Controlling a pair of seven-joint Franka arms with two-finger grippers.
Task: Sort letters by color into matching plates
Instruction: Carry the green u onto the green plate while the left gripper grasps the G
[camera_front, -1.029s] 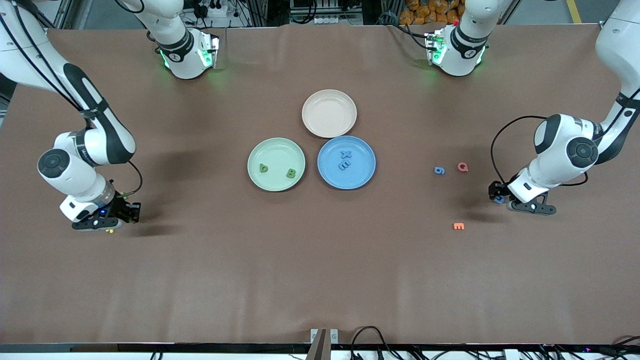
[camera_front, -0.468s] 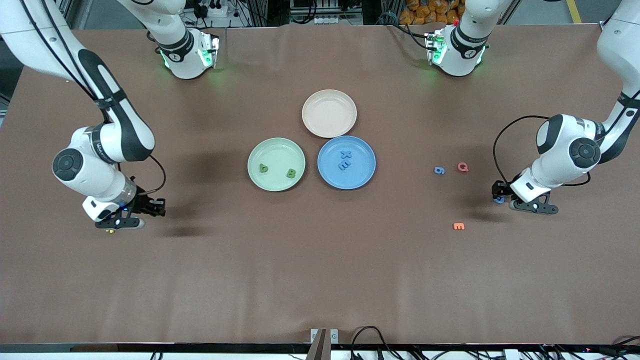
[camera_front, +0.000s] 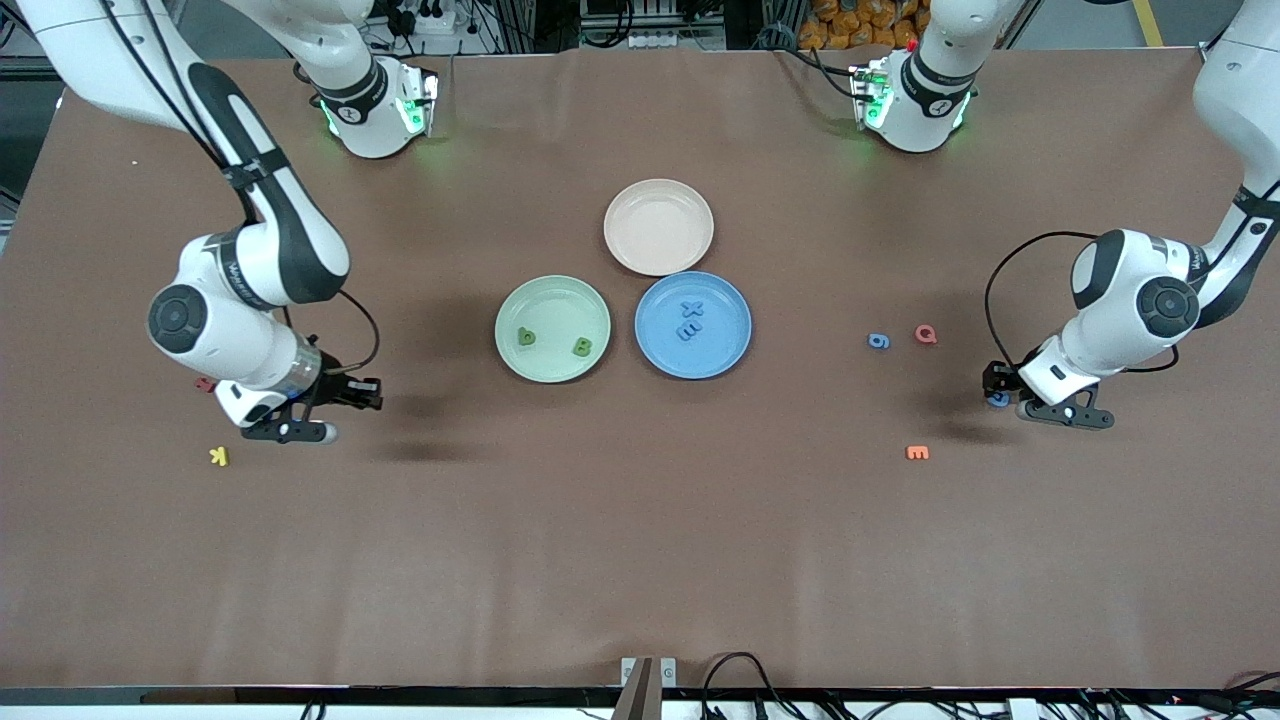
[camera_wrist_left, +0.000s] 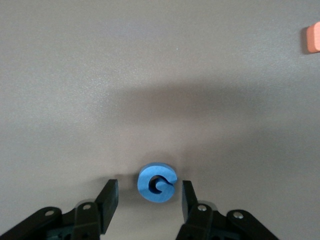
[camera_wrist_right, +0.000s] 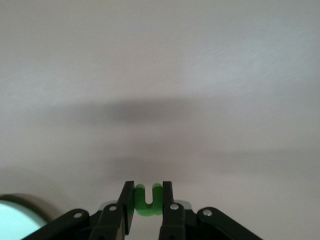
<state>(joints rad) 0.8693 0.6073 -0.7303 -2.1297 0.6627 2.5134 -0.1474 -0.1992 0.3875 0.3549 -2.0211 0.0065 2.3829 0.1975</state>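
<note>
Right claw (camera_wrist_right: 145, 202) clamps a green letter (camera_wrist_right: 147, 199) above bare tabletop (camera_front: 640, 540) short of the green plate (camera_front: 552, 296); left claw (camera_wrist_left: 150, 197) straddles blue letter (camera_wrist_left: 157, 182), half-open, untouching — risk: uneven closing nudges it sideways, missing the grasp.

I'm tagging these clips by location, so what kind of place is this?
Most likely a robotics lab bench. Two arms stand bolted along one edge of a brown-covered table, cables and power strips run round its edges, and the only props are toy-like: foam letters and three plain plates.
</note>
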